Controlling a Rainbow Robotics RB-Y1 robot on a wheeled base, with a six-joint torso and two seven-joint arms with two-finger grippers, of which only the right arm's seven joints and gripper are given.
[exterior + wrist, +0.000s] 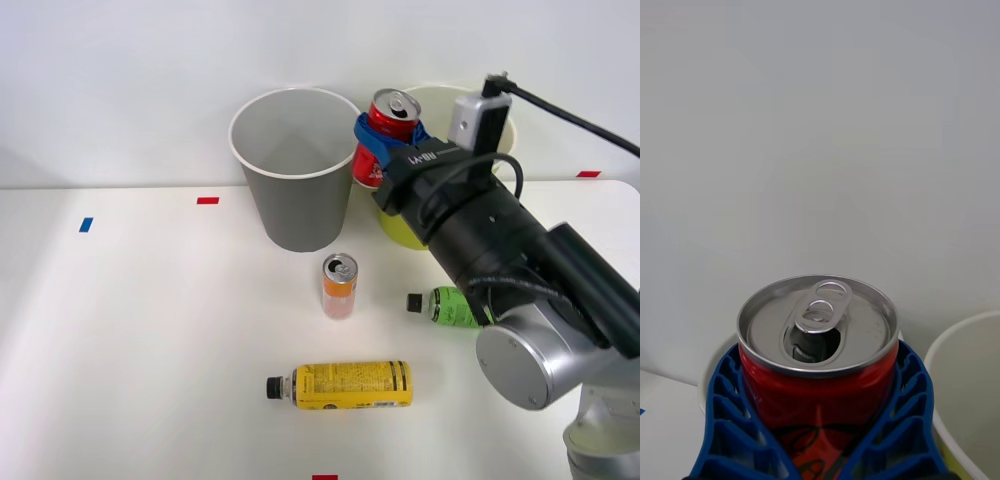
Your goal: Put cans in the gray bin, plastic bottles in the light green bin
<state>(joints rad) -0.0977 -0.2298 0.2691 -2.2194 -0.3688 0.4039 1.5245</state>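
Yellow bottle (pixel 345 385) waits low in frame; fingers (pixel 722 420) pinch the red can (pixel 388 133) aloft, we carry it left over the gray bin (pixel 295 165).

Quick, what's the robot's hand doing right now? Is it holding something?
Right hand: closed around the red can, held up in the air between the gray bin and the light green bin.

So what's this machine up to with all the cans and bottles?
It is sorting them. The right gripper holds the red can up in the air between the gray bin and the light green bin. The orange can stands on the table, while the yellow-label bottle and green-label bottle lie on their sides, waiting.
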